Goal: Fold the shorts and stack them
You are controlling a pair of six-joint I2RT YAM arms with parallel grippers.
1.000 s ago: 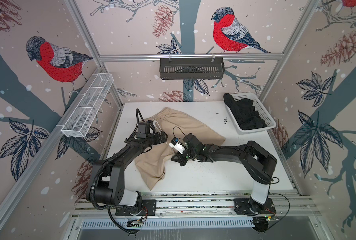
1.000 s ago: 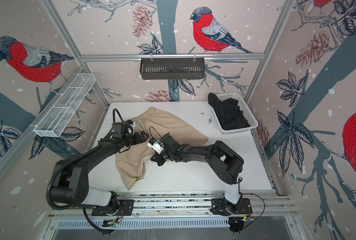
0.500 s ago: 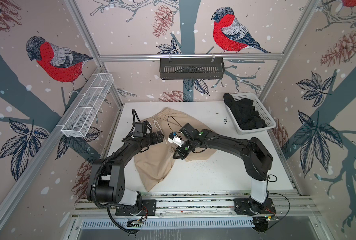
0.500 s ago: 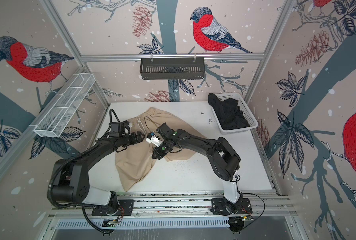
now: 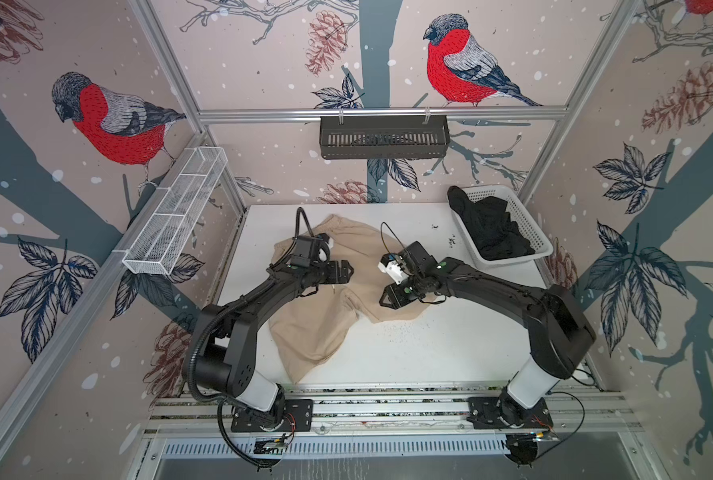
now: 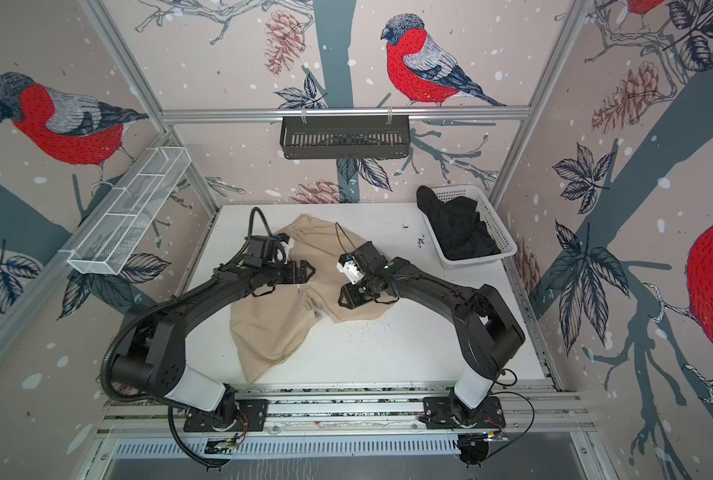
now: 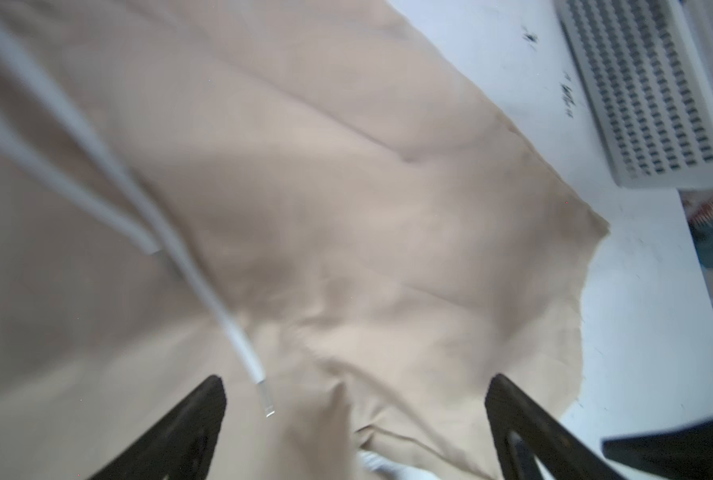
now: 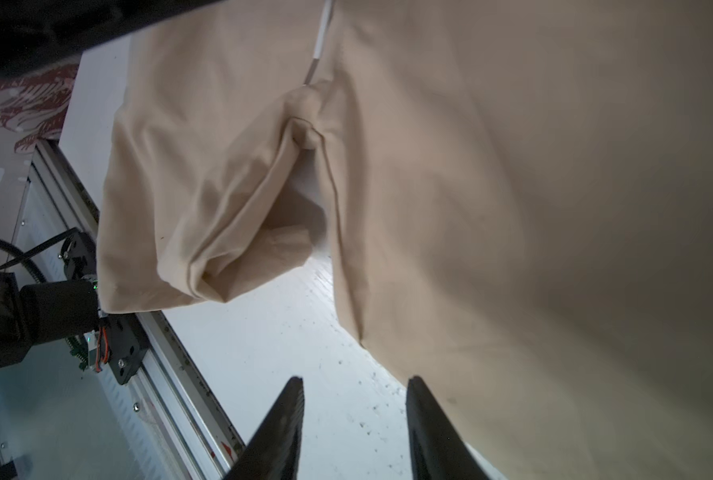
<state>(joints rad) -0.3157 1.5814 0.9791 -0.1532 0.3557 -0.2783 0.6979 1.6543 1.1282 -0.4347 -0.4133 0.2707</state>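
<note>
Beige shorts lie loose and creased on the white tabletop, left of centre in both top views. The gathered waist points at the back wall. One leg runs down toward the front rail, the other splays to the right. The cloth is plain tan with soft wrinkles around the crotch, and the hem of the front-reaching leg gapes a little in the right wrist view. A white drawstring trails across the cloth, its tip near the crotch. Black shorts sit heaped in the white basket at the back right corner, one edge draped over the rim. The left gripper is over the upper part of the beige shorts, just above the crotch. Its jaws are spread wide, with nothing between them but cloth below. The right gripper is over the right-hand leg, by its inner edge. Its jaws are parted by a narrower gap, and bare tabletop shows between them, the cloth edge passing just beside one finger. Neither grips cloth. The crotch of the beige shorts lies between the two grippers.
</note>
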